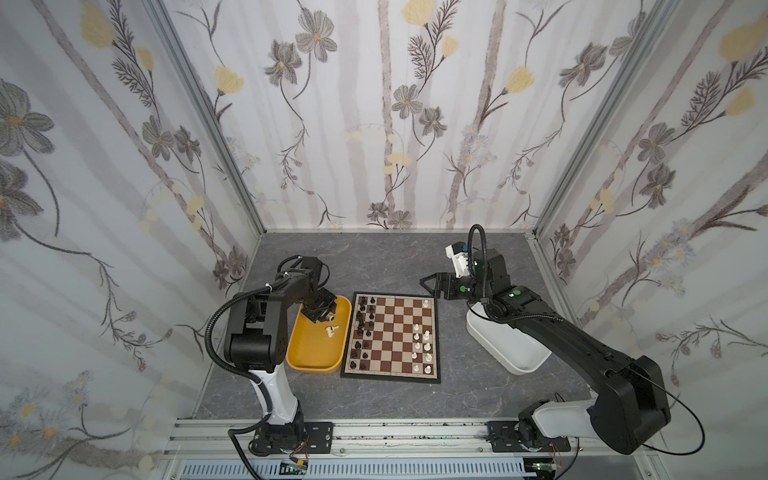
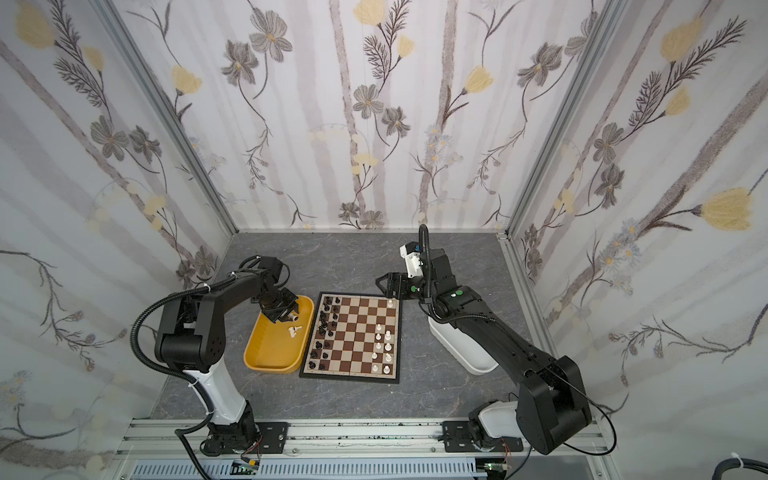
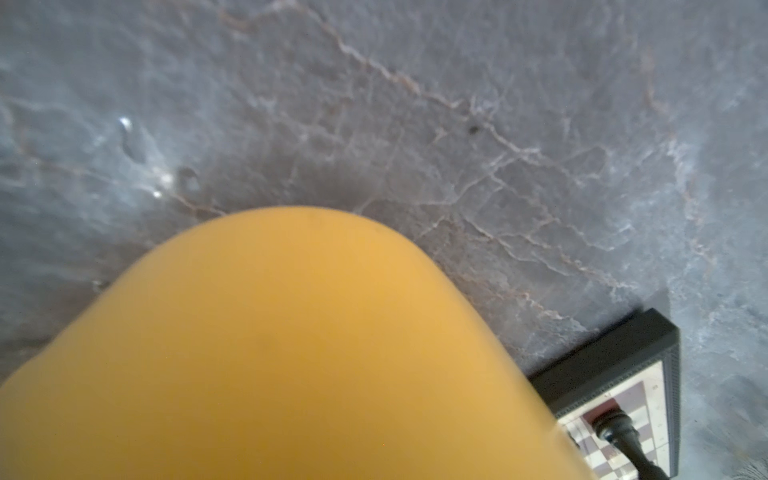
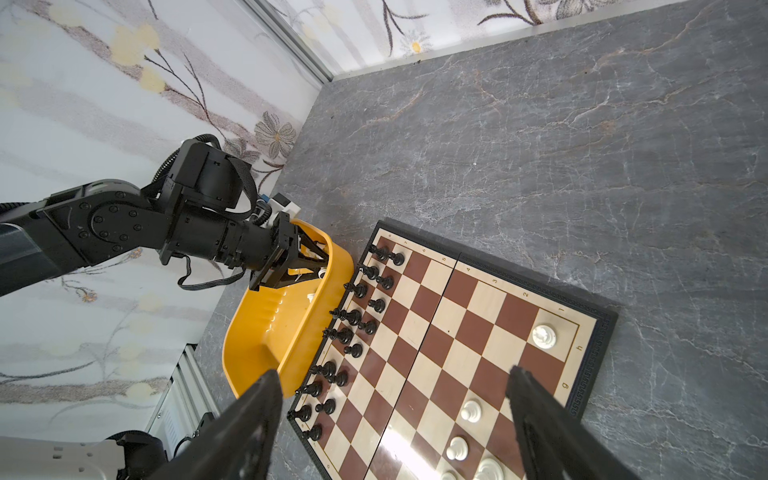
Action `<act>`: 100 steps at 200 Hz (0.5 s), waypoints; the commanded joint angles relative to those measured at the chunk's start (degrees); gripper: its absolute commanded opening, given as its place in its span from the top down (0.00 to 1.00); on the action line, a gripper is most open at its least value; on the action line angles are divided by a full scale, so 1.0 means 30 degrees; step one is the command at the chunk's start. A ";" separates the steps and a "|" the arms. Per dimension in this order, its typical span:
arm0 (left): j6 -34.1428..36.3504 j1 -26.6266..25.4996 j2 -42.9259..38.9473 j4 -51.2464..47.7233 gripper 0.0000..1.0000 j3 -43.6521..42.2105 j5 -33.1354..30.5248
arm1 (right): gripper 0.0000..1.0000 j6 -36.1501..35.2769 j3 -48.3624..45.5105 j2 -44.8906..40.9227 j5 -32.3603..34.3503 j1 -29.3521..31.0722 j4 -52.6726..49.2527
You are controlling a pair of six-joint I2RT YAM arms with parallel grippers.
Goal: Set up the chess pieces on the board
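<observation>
Grey marble-pattern tabletop (image 1: 374, 257), pale veins, walled on three sides, rail along the 6 o'clock edge. Three items sit directly on it. Board (image 1: 395, 328) lies flat near centre, slightly skewed to the table edges. Yellow tub (image 1: 311, 353) at 9 o'clock of board, just beside its rim; contact unclear. White tub (image 1: 515, 353) at 3 o'clock of board, clearly apart, angled, part hidden.

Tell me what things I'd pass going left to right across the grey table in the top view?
In a top view: shallow yellow plastic tub → tiny glossy black chessmen → tiny white plastic chessmen → long white plastic tub.
</observation>
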 commanded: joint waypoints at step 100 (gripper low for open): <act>0.2367 -0.0424 -0.1401 -0.0046 0.84 -0.0113 -0.0907 | 0.16 0.0341 -0.0149 -0.0302 -0.0646 -0.0098 0.1225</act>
